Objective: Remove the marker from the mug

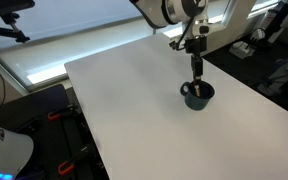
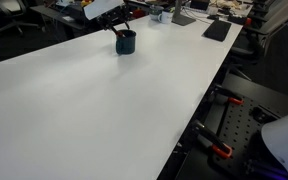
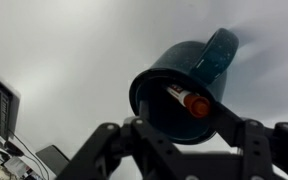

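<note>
The dark blue-grey mug (image 3: 196,62) stands upright on the white table, with its handle pointing to the upper right in the wrist view. It shows in both exterior views (image 1: 197,95) (image 2: 125,42). The marker (image 3: 186,100) lies inside the mug, leaning on the wall, its reddish end up near the rim. My gripper (image 3: 181,135) hangs directly above the mug with its fingers spread wide and the marker's reddish end between them. It also shows in both exterior views (image 1: 196,66) (image 2: 118,26). The marker can be made out in the exterior views.
The white table (image 1: 134,110) has edges close to the mug's far side. Desks with keyboards and clutter (image 2: 216,28) stand beyond it. Black frames with orange clamps (image 2: 224,120) sit beside the table.
</note>
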Available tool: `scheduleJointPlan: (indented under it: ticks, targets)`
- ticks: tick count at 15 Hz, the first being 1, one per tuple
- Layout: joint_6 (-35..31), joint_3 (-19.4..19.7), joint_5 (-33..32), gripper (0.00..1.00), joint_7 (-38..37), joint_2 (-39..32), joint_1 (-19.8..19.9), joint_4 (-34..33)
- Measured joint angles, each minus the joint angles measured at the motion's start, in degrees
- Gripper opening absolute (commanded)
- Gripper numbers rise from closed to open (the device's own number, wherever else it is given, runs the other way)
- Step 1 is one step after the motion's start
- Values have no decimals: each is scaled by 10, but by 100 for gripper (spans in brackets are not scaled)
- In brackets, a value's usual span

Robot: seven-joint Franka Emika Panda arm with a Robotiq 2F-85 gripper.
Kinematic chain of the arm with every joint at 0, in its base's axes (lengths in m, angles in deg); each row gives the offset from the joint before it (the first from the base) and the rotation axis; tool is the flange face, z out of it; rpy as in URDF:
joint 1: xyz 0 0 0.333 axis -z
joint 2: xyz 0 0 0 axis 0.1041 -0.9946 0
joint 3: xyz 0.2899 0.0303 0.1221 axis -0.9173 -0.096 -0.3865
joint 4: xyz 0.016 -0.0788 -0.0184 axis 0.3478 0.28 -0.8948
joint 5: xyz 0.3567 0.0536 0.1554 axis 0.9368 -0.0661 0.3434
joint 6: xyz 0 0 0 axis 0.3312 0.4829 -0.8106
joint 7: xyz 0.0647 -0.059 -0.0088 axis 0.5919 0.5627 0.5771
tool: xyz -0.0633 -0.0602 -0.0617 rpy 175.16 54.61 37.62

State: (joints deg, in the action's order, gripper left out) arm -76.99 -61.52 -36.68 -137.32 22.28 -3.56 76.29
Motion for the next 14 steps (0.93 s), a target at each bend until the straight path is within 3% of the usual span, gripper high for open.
scheduleJointPlan:
  ticks: [4,5,7,14]
  targets:
    - [0,0,0,3,0,-1,0,0]
    - [0,0,0,0,0,-2,1,0]
    - [0,1,0,4,0,-4,1,-2]
    - [0,1,0,4,-1,-5,1,-3]
